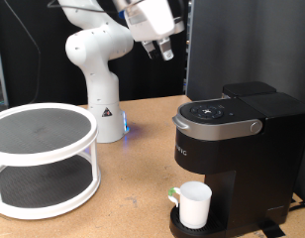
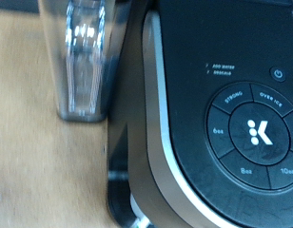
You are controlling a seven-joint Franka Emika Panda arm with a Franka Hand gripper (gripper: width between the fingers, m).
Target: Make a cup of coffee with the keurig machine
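Note:
The black keurig machine (image 1: pixel 232 149) stands at the exterior view's right with its silver-banded lid down. The white cup (image 1: pixel 194 205) stands on the machine's round base under the spout, its handle to the left. My gripper (image 1: pixel 163 49) hangs in the air above and to the left of the machine, touching nothing and holding nothing. The wrist view looks down on the machine's lid (image 2: pixel 232 123), with its silver rim, round button ring and white K mark. A clear, blurred upright part (image 2: pixel 85 57) shows beside the lid; I cannot tell what it is.
A white two-tier round shelf (image 1: pixel 42 159) stands on the wooden table (image 1: pixel 133 188) at the exterior view's left. The arm's white base (image 1: pixel 101 104) stands behind it, with a small blue light on it. A dark panel rises behind the machine.

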